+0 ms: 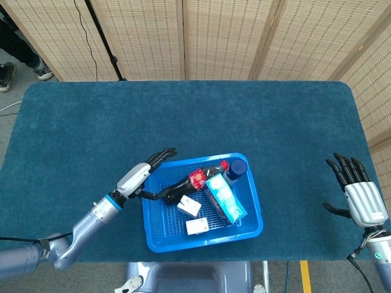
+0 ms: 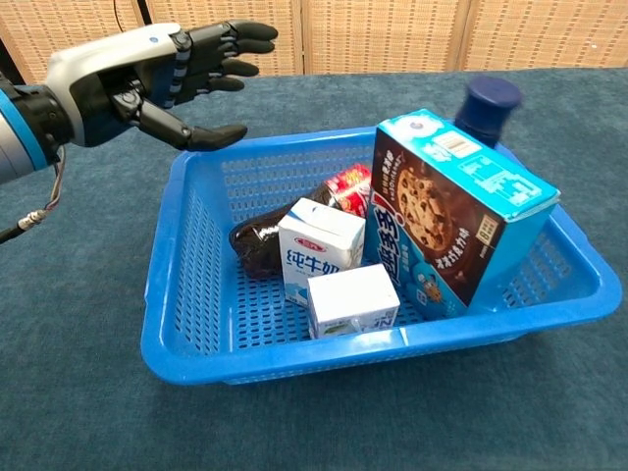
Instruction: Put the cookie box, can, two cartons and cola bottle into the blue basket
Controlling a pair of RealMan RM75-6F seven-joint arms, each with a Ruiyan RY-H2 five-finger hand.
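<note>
Bottle (image 1: 189,184) lies on its side in the basket (image 1: 252,207), cap toward the can (image 1: 236,167), just right of the empty, spread left hand (image 2: 147,78); right hand (image 1: 360,194) idle, spread, far off

The taller milk carton (image 2: 321,247) carries blue Chinese characters "纯牛奶" on its front face. The cookie box (image 2: 453,214), at 3 o'clock of it, bears white Chinese lettering, too tilted to read.
</note>
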